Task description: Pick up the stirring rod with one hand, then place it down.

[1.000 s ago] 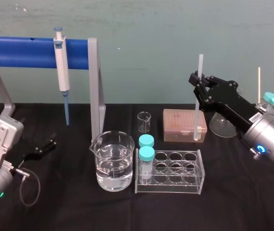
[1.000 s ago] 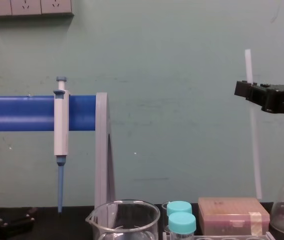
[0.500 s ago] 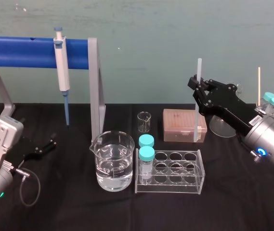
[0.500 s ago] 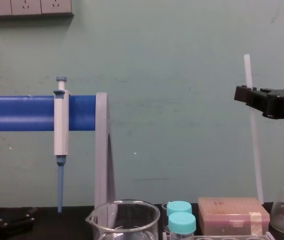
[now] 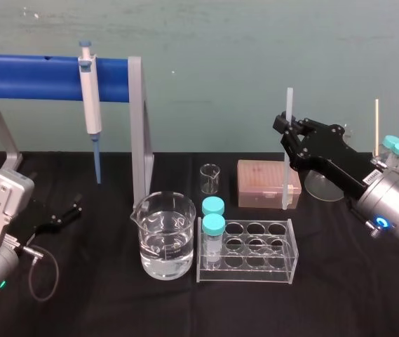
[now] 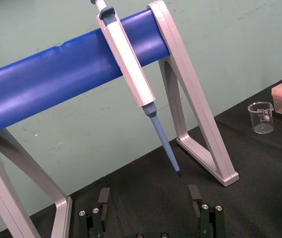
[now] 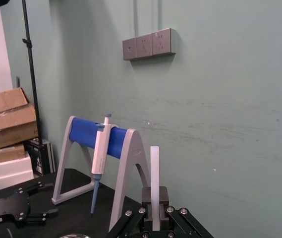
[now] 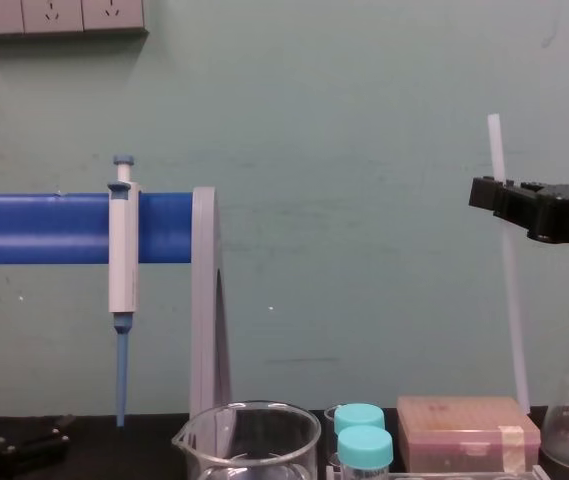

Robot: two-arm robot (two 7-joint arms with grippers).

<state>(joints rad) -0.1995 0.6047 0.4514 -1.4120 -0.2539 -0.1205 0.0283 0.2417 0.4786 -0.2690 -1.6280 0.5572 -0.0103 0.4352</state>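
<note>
Rod: the long, thin, white translucent stirring rod point(image 5: 285, 179) hangs near upright above the black-clothed table point(image 5: 115, 309), held by its upper part.
Grip: the black, blocky-fingered right gripper point(image 5: 288, 130) is clamped on the rod and reaches in from 4 o'clock in the head view. The rod's top stands clear above the fingers.
Change: over the last second rod and gripper have sunk a little together. The latest drop is smaller than the one before, so the descent seems to be slowing.
Lower end: in the head view it lies over the front edge of the pinkish rectangular tip box point(image 5: 269, 182). In the chest view it dips just past the box's top line. I cannot tell whether it touches box or table.
Meaning: the pick-up looks done and the set-down looks under way, but the rod is not yet released.
Neighbours: a clear plastic tube rack point(image 5: 248, 249) sits at 7 o'clock from the rod's lower end. A water-filled glass beaker point(image 5: 163, 235) sits farther off at 8 o'clock.
Idle arm: the left gripper point(image 5: 62, 214) lies low, well apart at 9 o'clock, with its fingers spread and holding nothing.
</note>
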